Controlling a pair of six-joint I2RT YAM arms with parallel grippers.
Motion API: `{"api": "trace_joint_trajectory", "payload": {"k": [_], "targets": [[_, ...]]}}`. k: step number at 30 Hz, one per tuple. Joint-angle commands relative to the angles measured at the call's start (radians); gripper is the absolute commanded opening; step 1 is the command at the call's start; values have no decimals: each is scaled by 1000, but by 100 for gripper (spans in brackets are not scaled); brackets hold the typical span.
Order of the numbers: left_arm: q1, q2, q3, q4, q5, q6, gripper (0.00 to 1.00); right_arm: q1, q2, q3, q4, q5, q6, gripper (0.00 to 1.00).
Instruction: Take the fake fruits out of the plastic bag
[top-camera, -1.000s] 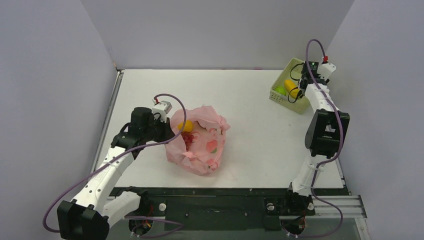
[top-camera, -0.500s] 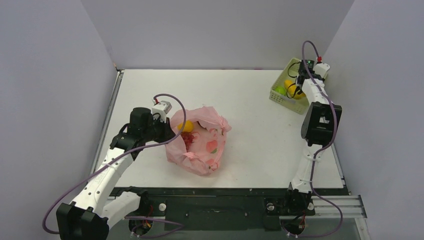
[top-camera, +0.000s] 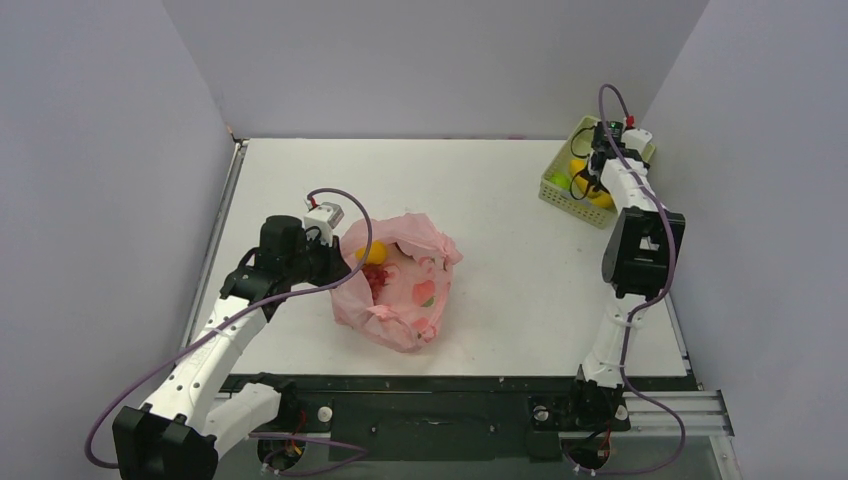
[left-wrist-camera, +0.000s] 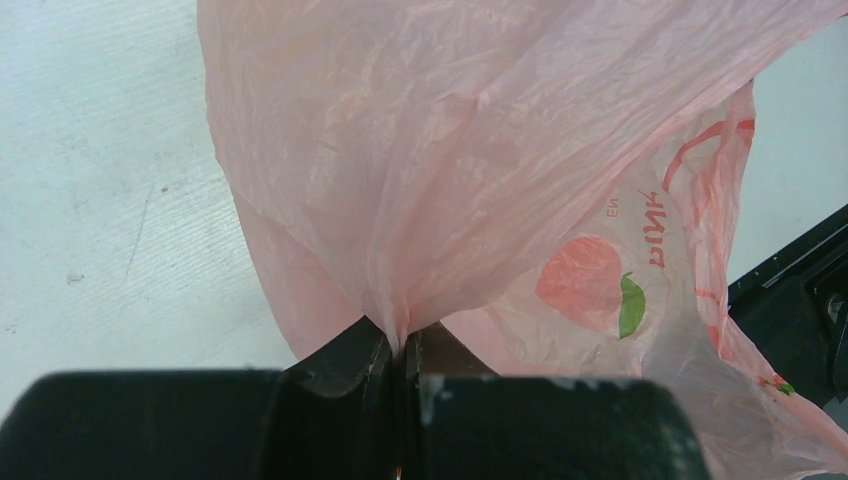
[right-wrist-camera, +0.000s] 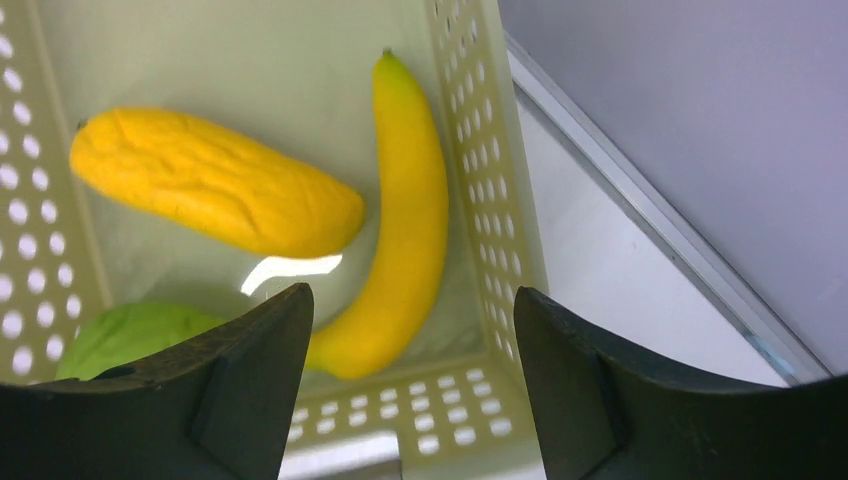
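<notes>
Inside plastic bag (top-camera: 410, 300), fake fruits (top-camera: 372, 252) visible, left hand (left-wrist-camera: 405, 362) pinching rim

I log a translucent pink crinkly plastic bag (left-wrist-camera: 450, 150) with a red-orange peach print (left-wrist-camera: 578, 282), green leaf. Glossy yellow plastic banana (right-wrist-camera: 410, 210). Pale green perforated plastic basket (right-wrist-camera: 480, 150).

The top view is bright and even, with soft light from above. The flat white table (top-camera: 500, 200) shows no glare. A faint grey shadow hugs the thin crinkly pink plastic bag (top-camera: 410, 290) at 6 o'clock.

In the left wrist view, light shines through the bag (left-wrist-camera: 450, 150). The left gripper (left-wrist-camera: 403, 350), at 6 o'clock, looks dark and fuzzy.

In the right wrist view, a white glare spot sits on the pale green basket with holes (right-wrist-camera: 250, 50), near 9 o'clock. The long yellow plastic banana (right-wrist-camera: 410, 200) looks sharp. The right gripper (right-wrist-camera: 410, 310), at 6 o'clock, is dark and blurry.
</notes>
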Motion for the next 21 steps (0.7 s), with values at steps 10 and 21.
{"api": "trace_joint_trajectory", "payload": {"k": [10, 21], "targets": [[3, -9, 2, 67, -9, 2, 0, 211, -716, -715, 266, -117, 49, 69], [-27, 2, -5, 83, 3, 6, 0, 508, -1142, -1189, 365, -328, 64, 59]]}}
